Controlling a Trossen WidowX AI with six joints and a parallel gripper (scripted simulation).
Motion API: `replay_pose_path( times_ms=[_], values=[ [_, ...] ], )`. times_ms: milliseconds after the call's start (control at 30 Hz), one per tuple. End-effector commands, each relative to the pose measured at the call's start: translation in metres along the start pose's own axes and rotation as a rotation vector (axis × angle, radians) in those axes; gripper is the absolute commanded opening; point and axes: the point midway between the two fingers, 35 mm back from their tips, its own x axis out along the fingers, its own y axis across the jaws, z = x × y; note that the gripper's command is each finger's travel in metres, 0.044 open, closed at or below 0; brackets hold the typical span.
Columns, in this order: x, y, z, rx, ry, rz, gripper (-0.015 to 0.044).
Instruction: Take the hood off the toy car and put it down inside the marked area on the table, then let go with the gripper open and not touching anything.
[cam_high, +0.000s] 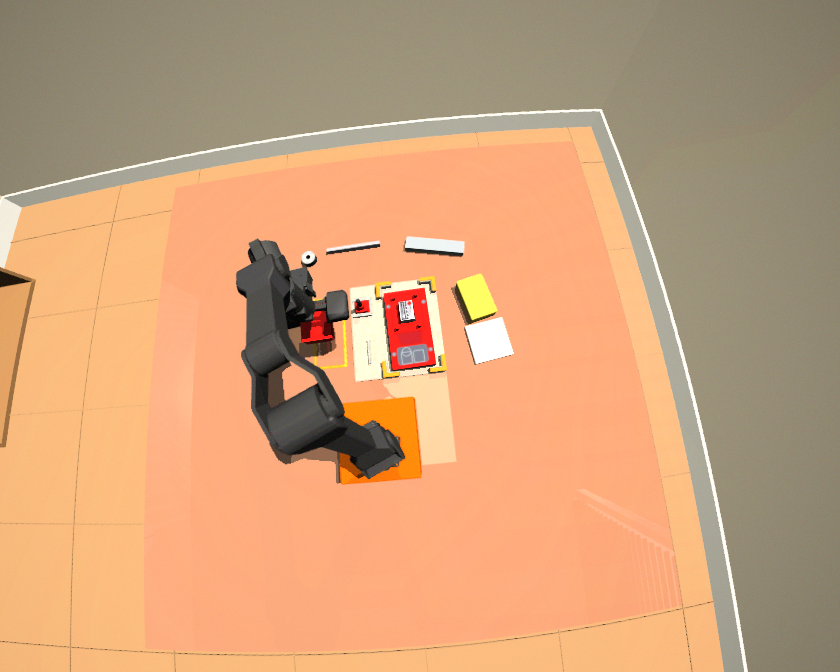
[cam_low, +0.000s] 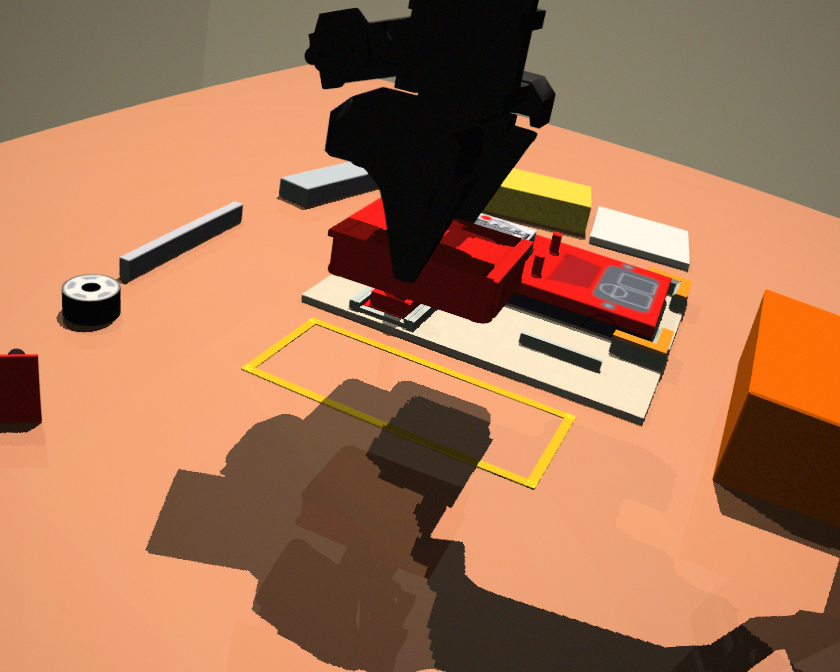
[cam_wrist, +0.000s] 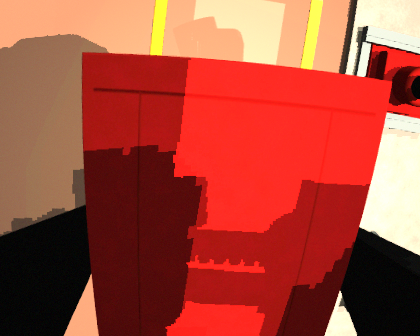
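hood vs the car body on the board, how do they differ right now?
The hood hangs in the air, clamped in the gripper; the car body lies flat on the cream board. The hood looks shorter and boxier; the car body is long and low. The hood's top is plain red; the car body carries grey window outlines and a white label. Both are red.

In our wrist view the hood (cam_wrist: 206, 208) hides the claw's tips, and a dark red block (cam_low: 17, 388) is cut off at the exterior view's left edge.
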Motion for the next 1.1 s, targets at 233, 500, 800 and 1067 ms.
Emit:
replay_pose_path(
  times_ms=[233, 500, 800, 1067],
  values=[
    [0.012, -0.001, 0.0, 0.005, 0.005, -0.005, 0.0],
    [0.019, -0.001, 0.0, 0.005, 0.005, -0.005, 0.0],
    [0.027, -0.001, 0.0, 0.005, 0.005, -0.005, 0.0],
    [0.034, -0.001, -0.001, 0.005, 0.005, -0.005, 0.0]
  ],
)
